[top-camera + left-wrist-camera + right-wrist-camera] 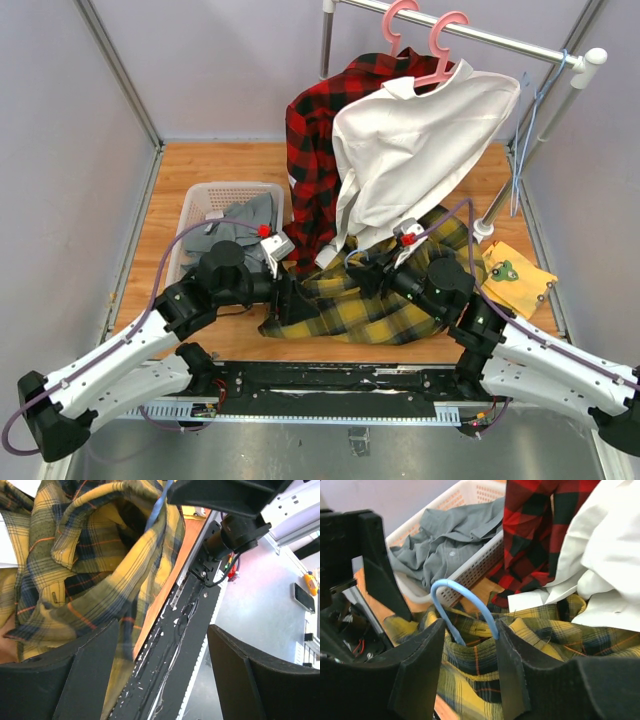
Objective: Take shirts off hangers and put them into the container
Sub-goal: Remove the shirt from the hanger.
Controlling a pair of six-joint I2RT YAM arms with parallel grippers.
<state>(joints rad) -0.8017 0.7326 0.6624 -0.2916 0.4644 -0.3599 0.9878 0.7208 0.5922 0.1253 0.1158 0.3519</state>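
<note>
yellow shirt (360,310) lies crumpled on the tabletop (220,160) at the near edge, between the two arms. the hook of a blue hanger (462,592) sticks up out of its folds. right claw (470,625) is closing on that hook, the loop between its fingers; the rest of the hanger is buried in cloth. left claw (162,627) stands wide open just off the shirt's near-left side, nothing between its fingers, plaid lying beside one finger only.

basket (200,200) sits on the tabletop left of the yellow shirt, near but apart. grey shirt (240,225) is bunched inside it.

red shirt (310,140) and white shirt (420,150) hang on pink hangers (440,50) from the rail (500,38) at the back, white in front of red, their hems reaching down to the yellow shirt. second blue hanger (530,120) hangs bare at the rail's right end. yellow cloth (520,275) lies flat at far right.
</note>
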